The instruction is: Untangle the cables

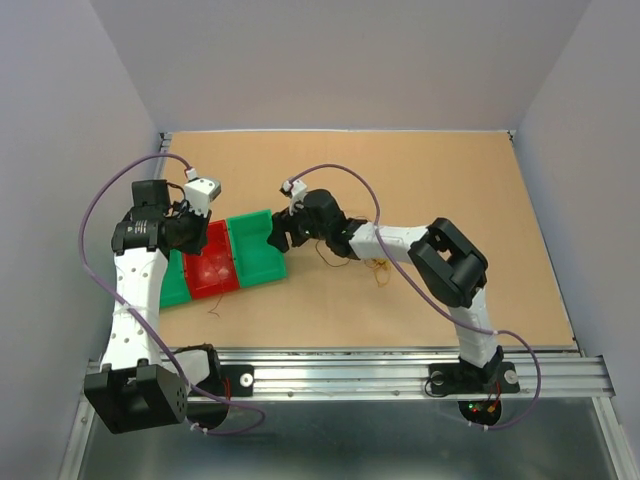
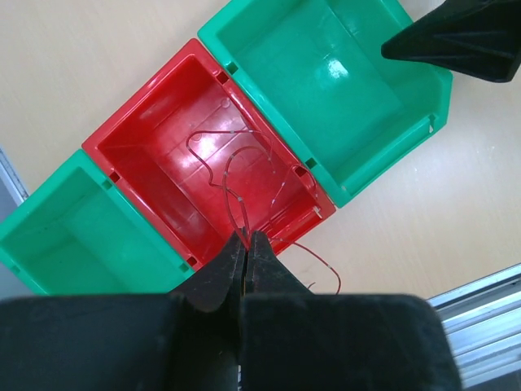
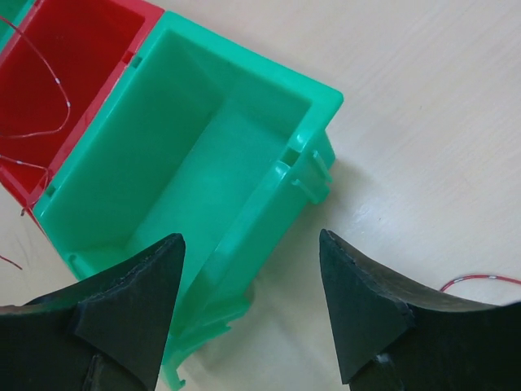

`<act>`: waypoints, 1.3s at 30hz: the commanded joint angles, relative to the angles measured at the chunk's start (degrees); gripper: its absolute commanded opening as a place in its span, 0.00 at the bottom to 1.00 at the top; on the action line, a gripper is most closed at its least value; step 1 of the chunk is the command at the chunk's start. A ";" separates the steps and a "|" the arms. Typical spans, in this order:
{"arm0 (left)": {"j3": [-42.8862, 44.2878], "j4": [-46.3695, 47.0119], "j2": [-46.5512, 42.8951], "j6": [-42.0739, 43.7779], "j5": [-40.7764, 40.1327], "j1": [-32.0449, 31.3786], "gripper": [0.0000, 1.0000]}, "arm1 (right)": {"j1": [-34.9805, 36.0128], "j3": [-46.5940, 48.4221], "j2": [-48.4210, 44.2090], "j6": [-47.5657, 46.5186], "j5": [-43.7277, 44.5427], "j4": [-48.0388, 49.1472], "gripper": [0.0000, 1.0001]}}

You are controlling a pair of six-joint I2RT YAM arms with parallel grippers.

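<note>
Your tan table (image 1: 450,180) carries three open bins in one touching row. Take the red bin (image 1: 212,262) as centre: the right green bin (image 1: 258,248) abuts one side and the left green bin (image 1: 175,285) the other. Loose cables (image 1: 378,268) lie on the bare board well right of the red bin.

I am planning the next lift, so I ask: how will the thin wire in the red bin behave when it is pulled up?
Probably floppy: the thin wire lies in loose curls across the red bin. It is likely very light, being hair-thin. It may slip, since the shut left gripper seems to pinch only one strand at its tips.
</note>
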 commanded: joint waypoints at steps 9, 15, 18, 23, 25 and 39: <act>-0.93 3.50 0.30 -0.90 -0.77 0.09 0.00 | 2.10 8.76 2.85 0.43 16.00 -8.85 0.32; 1.44 4.56 4.16 -2.39 1.68 0.18 0.00 | 2.10 8.05 1.70 2.01 21.47 -8.77 0.24; 2.67 4.90 7.92 -3.79 3.09 0.18 0.00 | 2.02 8.58 2.05 3.33 24.01 -8.68 0.21; 4.34 6.04 13.29 -5.90 5.90 0.18 0.00 | 2.11 9.37 2.93 6.23 30.42 -8.15 0.10; 4.96 6.22 14.35 -6.61 6.78 0.09 0.00 | 2.02 9.72 3.54 7.11 33.66 -7.54 0.06; 9.53 9.56 20.85 -8.46 4.76 0.18 0.00 | 2.11 12.97 6.44 11.16 44.76 -5.69 0.07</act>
